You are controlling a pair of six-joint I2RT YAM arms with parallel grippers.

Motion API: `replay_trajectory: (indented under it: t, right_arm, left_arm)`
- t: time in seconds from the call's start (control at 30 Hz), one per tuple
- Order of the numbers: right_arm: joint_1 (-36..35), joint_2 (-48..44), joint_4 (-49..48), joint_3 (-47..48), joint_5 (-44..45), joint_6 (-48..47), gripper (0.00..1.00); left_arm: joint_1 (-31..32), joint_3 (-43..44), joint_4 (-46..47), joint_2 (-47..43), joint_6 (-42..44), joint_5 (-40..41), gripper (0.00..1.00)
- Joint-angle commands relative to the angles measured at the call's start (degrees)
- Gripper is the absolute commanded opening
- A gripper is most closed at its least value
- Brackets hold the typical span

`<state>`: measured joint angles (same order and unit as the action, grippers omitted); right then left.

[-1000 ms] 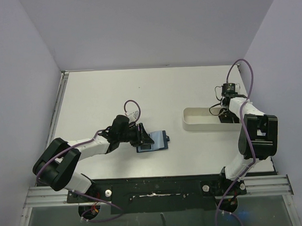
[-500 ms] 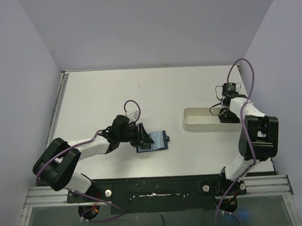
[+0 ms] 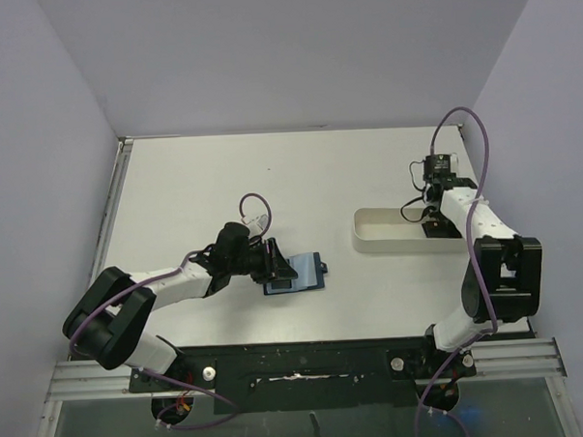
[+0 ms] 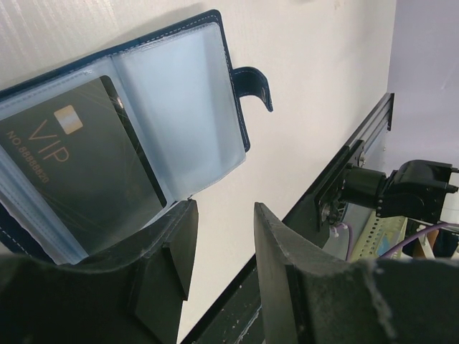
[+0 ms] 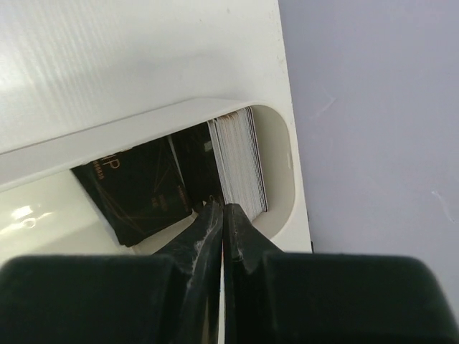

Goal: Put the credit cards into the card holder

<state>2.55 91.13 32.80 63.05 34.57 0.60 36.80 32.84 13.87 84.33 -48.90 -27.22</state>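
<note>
Card holder [image 3: 308, 272] lies open on white table [image 3: 222, 183] between lilac walls [image 3: 294, 54].

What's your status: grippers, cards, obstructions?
Left gripper open at card holder edge, VIP card pocketed. Right gripper shut above credit cards in tray. Nothing obstructing.

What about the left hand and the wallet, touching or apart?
Cannot tell. In the left wrist view the left hand overlaps the wallet at its edge, hiding any contact.
</note>
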Motion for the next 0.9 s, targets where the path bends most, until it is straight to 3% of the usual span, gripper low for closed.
replay_trajectory:
  t: [0.0,0.13,0.3,0.43,0.87]
  right_arm:
    - [-1.6,-5.1,2.9,3.0,-1.0,0.8,0.00]
    - [-1.4,-7.4,-0.8,0.8,-2.9,0.2,0.00]
    - [0.0,-3.4,-4.8,-1.0,-0.9,-0.1,0.29]
    - [1.0,-0.2,-6.9,-0.8,-1.4,-1.2,0.40]
    - [3.9,5.1,-7.3,-0.1,-1.7,-2.7,0.40]
  left_arm:
    - [0.3,0.9,1.5,-2.4,0.6,0.2,0.37]
    - [0.3,0.9,1.6,-2.6,0.4,0.2,0.37]
    - [0.3,1.2,1.6,-3.0,0.3,0.2,0.37]
    - [0.3,1.1,1.0,-3.5,0.5,0.2,0.37]
    - [0.2,1.0,0.7,-3.4,0.9,0.2,0.37]
